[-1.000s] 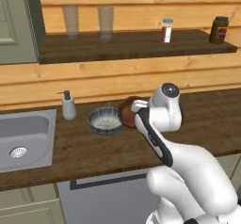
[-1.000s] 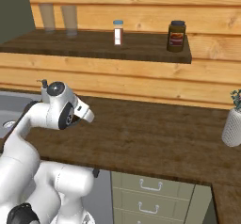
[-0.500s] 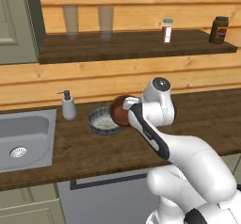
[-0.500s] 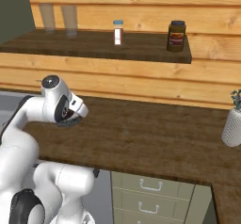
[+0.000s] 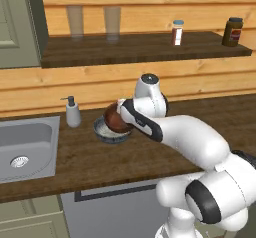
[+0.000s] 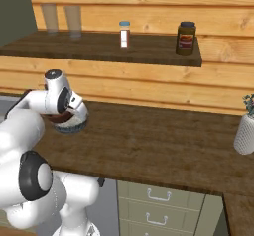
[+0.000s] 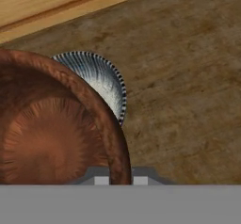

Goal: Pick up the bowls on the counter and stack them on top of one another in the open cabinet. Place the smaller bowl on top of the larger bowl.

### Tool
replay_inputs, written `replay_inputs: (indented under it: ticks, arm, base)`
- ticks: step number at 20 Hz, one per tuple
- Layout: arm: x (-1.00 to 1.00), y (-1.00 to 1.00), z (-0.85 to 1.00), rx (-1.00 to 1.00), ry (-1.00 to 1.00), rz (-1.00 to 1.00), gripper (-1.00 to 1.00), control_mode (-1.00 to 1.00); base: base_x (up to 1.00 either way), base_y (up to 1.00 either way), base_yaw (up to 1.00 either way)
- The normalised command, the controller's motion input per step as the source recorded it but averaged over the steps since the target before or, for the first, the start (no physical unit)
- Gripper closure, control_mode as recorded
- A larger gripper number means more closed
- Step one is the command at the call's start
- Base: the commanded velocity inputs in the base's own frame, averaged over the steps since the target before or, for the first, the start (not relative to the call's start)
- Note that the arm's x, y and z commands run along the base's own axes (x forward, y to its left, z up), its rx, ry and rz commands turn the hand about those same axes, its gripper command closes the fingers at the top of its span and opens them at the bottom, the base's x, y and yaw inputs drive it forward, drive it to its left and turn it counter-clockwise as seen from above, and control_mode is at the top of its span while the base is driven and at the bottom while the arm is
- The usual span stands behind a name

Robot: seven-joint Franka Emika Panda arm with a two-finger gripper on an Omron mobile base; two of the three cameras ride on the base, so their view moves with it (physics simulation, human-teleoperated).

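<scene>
The smaller bowl, glossy reddish-brown, hangs tilted just above the counter, with my gripper shut on its rim. In the hand view the smaller bowl covers the left half, its rim pinched in my gripper. Right under it, on the counter, sits the larger bowl, ribbed grey-blue, partly covered by the brown one. From the hand, the larger bowl peeks out behind the brown rim. The open cabinet shelf runs above, against the plank wall.
A soap dispenser stands left of the bowls, beside the steel sink. Two glasses, a spice bottle and a dark jar stand on the shelf. A grey-green door hangs at its left. A white vase stands far right.
My arm has swung left with the reddish-brown bowl, from beside the grey bowl's right edge to over it. The grey bowl has stayed put.
</scene>
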Motion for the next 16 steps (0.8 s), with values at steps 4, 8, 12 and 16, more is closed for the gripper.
replay_inputs:
  ticks: [4,8,12,16]
  arm:
    - [0.10,0.03,-0.01,0.00,0.08,0.00,1.00,-1.00]
    - [0.01,0.01,-0.26,0.00,0.04,0.00,1.00,-1.00]
    - [0.10,0.00,-0.47,0.00,0.00,0.00,1.00,-1.00]
    - [0.23,0.00,-0.32,0.00,0.01,0.00,1.00,-1.00]
  base:
    - [0.00,0.00,0.00]
    - [0.00,0.00,0.00]
    - [0.00,0.00,0.00]
    - [0.00,0.00,0.00]
